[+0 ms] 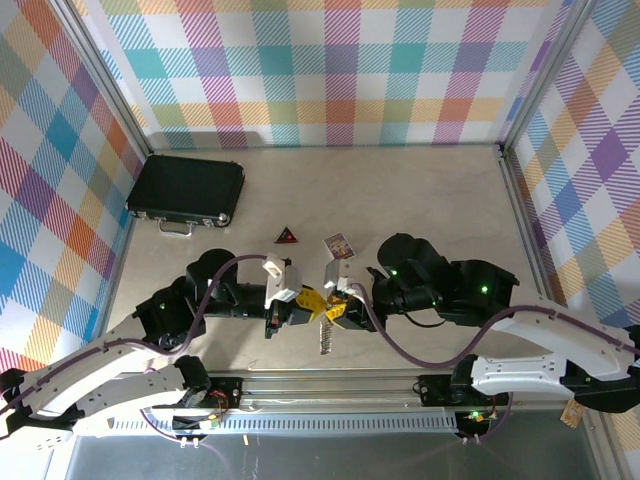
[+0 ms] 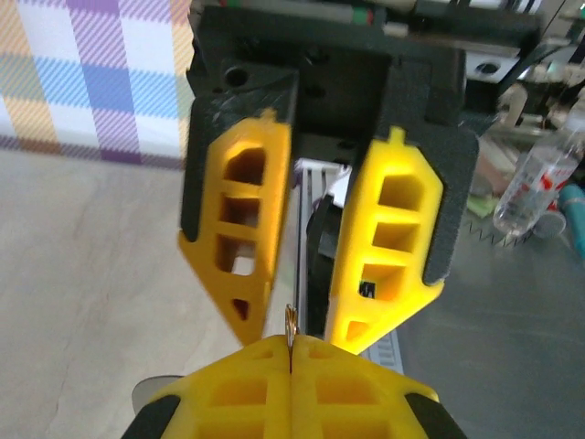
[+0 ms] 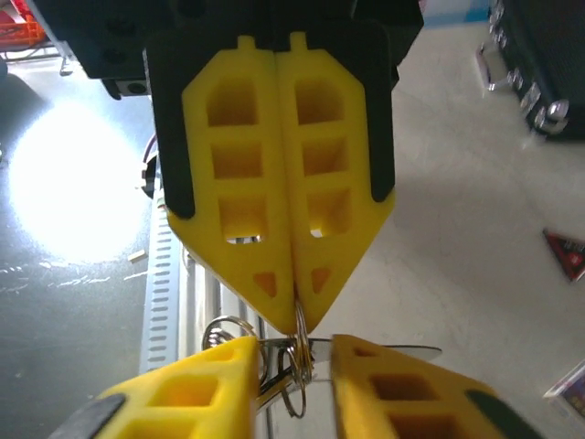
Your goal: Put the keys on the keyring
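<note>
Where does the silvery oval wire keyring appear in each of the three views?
Top external: the silvery oval wire keyring is at lower centre, slightly below the middle.
Left wrist: a thin edge of it stands just below the middle.
Right wrist: its loops are at bottom centre.
Shared landmark: the left hand, with yellow fingers, shut on the keyring; it is at the bottom of the left wrist view and at the top of the right wrist view.
</note>
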`<state>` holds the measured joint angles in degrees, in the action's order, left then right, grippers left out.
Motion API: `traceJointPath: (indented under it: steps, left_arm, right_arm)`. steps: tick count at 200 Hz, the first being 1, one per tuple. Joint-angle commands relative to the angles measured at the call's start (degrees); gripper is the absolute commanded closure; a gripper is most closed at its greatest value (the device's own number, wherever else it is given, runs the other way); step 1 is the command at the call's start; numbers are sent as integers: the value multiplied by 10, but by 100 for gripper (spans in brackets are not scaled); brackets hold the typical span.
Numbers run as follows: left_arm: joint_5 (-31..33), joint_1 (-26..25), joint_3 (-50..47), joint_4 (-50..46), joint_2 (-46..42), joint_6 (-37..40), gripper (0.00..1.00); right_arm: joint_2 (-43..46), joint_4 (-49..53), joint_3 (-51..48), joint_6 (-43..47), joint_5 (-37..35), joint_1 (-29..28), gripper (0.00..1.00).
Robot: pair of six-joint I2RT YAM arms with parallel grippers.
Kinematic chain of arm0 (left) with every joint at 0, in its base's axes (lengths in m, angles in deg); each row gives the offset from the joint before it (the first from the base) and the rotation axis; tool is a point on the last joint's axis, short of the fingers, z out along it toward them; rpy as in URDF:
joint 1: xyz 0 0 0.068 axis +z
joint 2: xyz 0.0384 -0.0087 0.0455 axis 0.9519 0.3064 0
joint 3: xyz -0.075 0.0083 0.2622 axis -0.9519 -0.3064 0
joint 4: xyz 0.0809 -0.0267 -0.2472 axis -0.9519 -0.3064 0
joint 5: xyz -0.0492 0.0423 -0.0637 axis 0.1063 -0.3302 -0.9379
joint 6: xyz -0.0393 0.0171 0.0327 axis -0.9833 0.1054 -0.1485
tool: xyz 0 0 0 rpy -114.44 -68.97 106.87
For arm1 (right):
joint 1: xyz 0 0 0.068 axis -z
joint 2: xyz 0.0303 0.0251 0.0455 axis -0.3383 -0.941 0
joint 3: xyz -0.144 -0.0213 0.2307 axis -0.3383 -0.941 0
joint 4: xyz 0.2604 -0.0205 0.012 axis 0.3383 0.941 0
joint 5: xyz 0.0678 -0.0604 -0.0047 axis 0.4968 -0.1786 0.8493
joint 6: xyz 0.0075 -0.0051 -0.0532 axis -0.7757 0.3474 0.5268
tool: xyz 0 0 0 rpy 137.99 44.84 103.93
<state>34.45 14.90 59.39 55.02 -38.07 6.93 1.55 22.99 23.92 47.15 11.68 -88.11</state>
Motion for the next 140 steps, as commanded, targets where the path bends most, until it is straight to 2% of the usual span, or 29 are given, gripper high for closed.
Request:
traceJointPath:
  steps: [1, 56, 140]
  left_arm:
    - [-28, -4, -15, 98, -18, -32, 100]
    - [-69, -4, -42, 210, -15, -74, 100]
    - [-79, -5, -64, 273, -10, -103, 100]
  right_arm:
    - [33, -60, -24, -26, 11, -3, 70]
    - [115, -158, -93, -49, 21, -3, 68]
    - [112, -191, -106, -49, 41, -3, 67]
